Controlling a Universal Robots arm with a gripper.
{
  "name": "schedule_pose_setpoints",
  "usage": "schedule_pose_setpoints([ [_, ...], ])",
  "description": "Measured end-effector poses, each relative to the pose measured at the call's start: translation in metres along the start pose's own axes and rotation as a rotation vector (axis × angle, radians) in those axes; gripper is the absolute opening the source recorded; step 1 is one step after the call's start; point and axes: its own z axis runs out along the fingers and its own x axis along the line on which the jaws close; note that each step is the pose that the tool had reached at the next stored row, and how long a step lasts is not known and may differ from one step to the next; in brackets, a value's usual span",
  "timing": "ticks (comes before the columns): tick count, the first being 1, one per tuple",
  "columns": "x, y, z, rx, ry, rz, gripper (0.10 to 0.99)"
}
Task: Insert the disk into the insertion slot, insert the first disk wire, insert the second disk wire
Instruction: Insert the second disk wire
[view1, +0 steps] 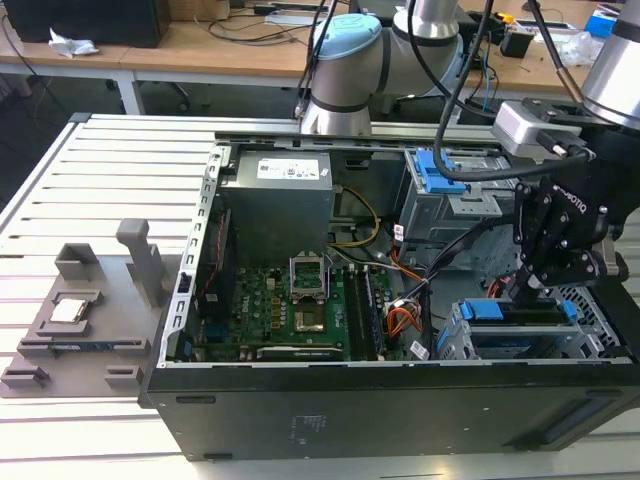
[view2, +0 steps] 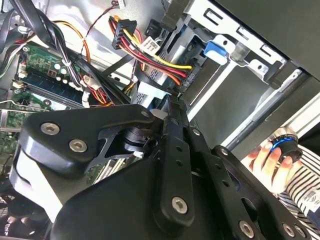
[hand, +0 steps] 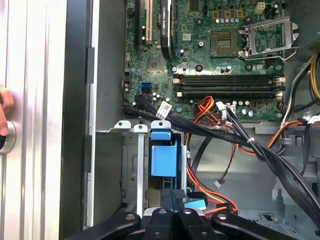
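Observation:
The disk (view1: 520, 313), in its bright blue carrier (hand: 164, 160), lies inside the insertion slot (view1: 535, 345), a grey perforated cage at the case's near corner on the exterior view's right. My gripper (view1: 527, 292) hangs right over the disk's inner end. Its fingers (hand: 167, 200) are pressed together, with nothing visible between them. In the second wrist view my gripper (view2: 172, 102) points at the disk, with a black connector (view2: 186, 80) on a red, yellow and black wire bundle (view2: 150, 55), away from the tips, up and to the left. The same bundle (hand: 212, 197) runs beside the fingers.
The open computer case holds a motherboard (view1: 300, 300), a power supply (view1: 275, 200) and a taller grey cage with a blue latch (view1: 440, 175). Thick black cables (hand: 260, 150) cross near the slot. A person's hand (view2: 265, 160) rests outside the case wall. A grey fixture (view1: 75, 310) stands on the exterior view's left.

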Motion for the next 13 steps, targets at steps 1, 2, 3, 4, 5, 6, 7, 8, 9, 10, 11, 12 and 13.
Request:
schedule_pose_setpoints([
  [1,0.0019,-0.0007,0.0003,-0.001,0.0001,0.000,0.102],
  [2,0.0026,-0.0009,0.0005,-0.001,0.0000,0.001,0.102],
  [3,0.0031,-0.0010,0.0016,-0.002,-0.0005,0.002,0.102],
  [4,0.0032,-0.0011,0.0030,-0.002,-0.0009,0.002,0.102],
  [5,0.0031,-0.0012,0.0042,-0.002,-0.0010,0.002,0.102],
  [6,0.0031,-0.0013,0.0052,-0.002,-0.0005,0.002,0.102],
  [7,0.0030,-0.0014,0.0063,-0.002,0.0002,0.002,0.102],
  [8,0.0030,-0.0014,0.0069,-0.002,0.0002,0.002,0.102],
  [9,0.0029,-0.0015,0.0073,-0.002,-0.0005,0.002,0.102],
  [10,0.0028,-0.0015,0.0074,-0.002,-0.0008,0.002,0.102],
  [11,0.0028,-0.0015,0.0075,-0.002,-0.0009,0.002,0.102],
  [12,0.0028,-0.0015,0.0076,-0.002,-0.0008,0.002,0.114],
  [13,0.0028,-0.0015,0.0076,-0.002,-0.0008,0.002,0.169],
])
